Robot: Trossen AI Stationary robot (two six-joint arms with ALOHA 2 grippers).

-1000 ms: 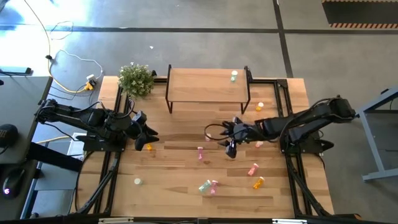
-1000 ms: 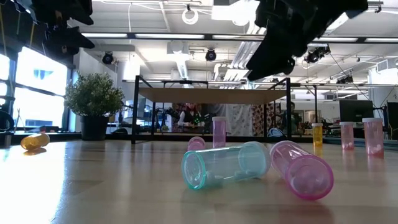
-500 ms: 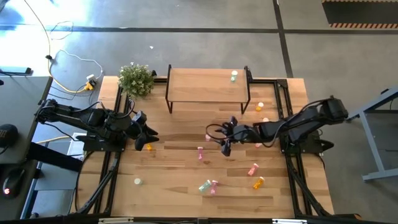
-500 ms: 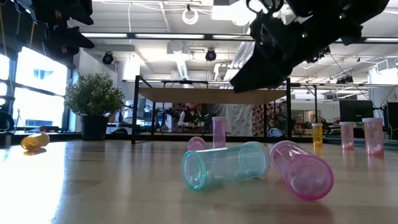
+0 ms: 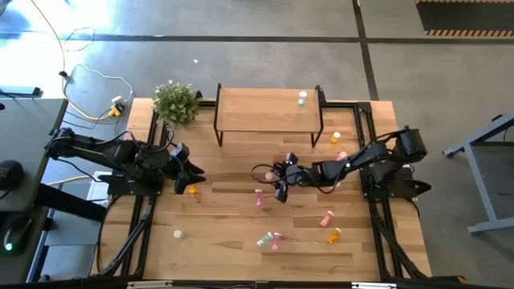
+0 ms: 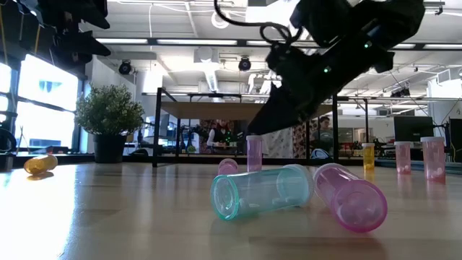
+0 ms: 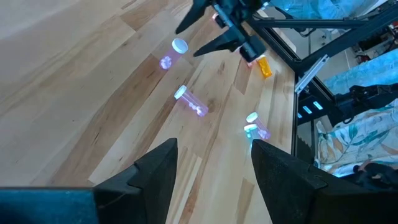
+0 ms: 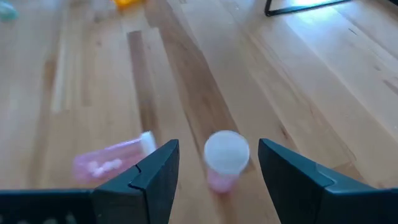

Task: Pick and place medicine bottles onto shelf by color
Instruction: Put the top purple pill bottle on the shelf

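An upright pink medicine bottle with a white cap stands mid-table. A second pink one lies on its side just beside it. My right gripper hovers open, slanting down just right of the upright bottle, which shows ahead between its fingers without touching them. My left gripper waits open at the table's left, an orange bottle lying near it. The shelf stands at the far middle with a green bottle upright on it.
A green and a pink bottle lie together near the front edge. More bottles are scattered at the right and front left. A potted plant stands left of the shelf.
My right gripper has come down and gone toward the table's left, closing in on the upright pink bottle, its fingers staying open. No bottle has moved.
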